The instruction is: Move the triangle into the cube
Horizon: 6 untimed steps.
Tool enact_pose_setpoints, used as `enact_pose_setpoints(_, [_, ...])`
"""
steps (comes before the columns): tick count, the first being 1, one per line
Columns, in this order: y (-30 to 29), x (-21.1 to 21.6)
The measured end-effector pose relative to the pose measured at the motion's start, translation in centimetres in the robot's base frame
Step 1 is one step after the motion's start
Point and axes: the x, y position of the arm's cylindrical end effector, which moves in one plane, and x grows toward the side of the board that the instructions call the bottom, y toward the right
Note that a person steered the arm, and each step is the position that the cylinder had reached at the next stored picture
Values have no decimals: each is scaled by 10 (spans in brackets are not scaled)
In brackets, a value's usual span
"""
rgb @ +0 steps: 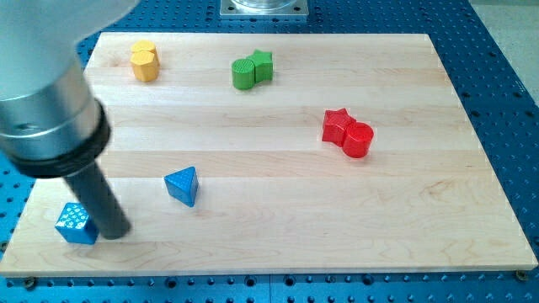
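Tip [116, 232] beside blue cube [76, 223], wooden board [278, 219]

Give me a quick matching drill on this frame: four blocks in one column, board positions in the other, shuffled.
Blocks:
1. blue triangle
2. blue cube
3. yellow block
4. red star

Places:
A. the view's top left
B. the view's right, touching a red cylinder
C. the view's bottom left, touching my tip
D. lower middle-left, standing alone

Pairs: 1-D, 2-C, 3-A, 4-B
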Motion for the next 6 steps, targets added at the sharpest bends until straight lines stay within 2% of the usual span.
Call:
enact_pose_setpoints(1, [-24,0])
enact_pose_setpoints(2, [11,19])
enact_pose_setpoints(3, [121,19])
enact_pose_setpoints(4, [162,14])
enact_pose_setpoints(5, [178,-15])
enact_pose_setpoints(6, [166,-31])
